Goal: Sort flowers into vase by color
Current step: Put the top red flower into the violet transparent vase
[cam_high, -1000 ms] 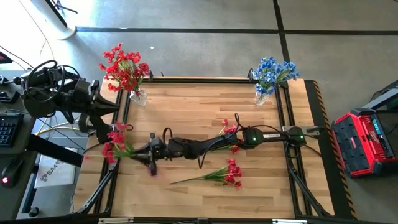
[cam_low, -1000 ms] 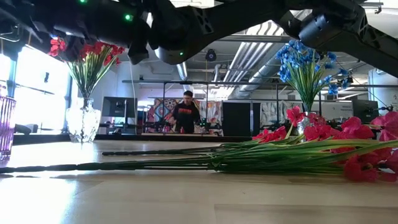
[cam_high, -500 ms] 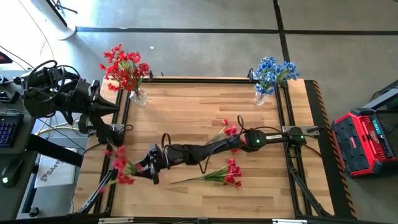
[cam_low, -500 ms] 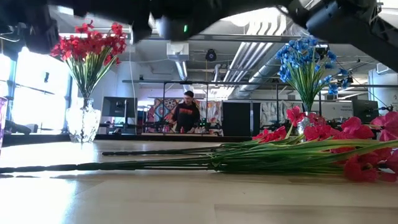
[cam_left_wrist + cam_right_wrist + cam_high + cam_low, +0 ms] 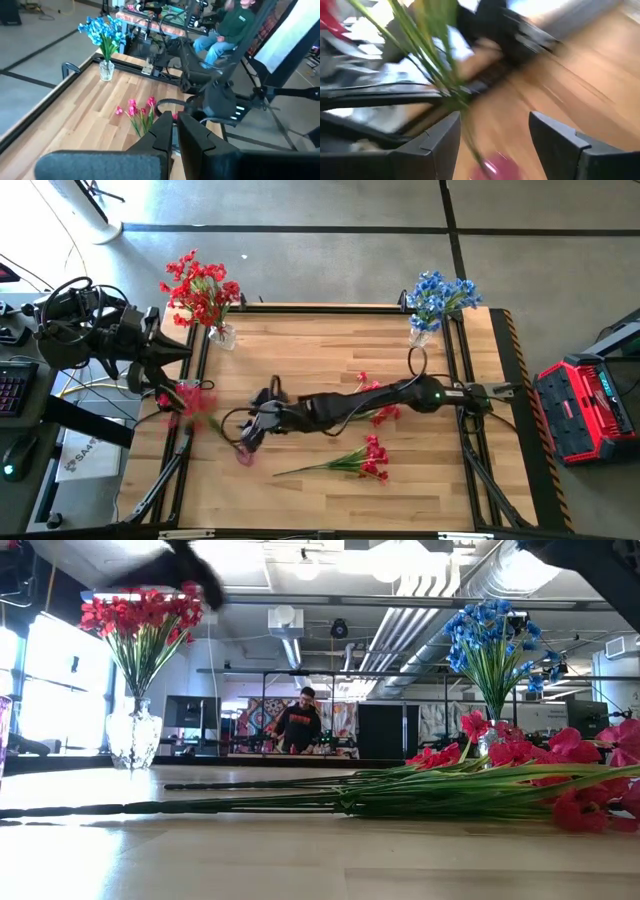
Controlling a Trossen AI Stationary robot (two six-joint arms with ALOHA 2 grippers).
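High view showed the right gripper (image 5: 255,423) spread apart at the table's nine o'clock, the left gripper (image 5: 172,397) shut; light, floppy flowers, best pinched mid-stem.

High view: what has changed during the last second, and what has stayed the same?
The right claw opened wide near the left edge of the table. The swinging red spray dropped over that edge, then rose toward the left claw; it is blurred, and what holds it is unclear. The left claw stayed shut. The red vase, the blue vase and the lying red spray did not move.
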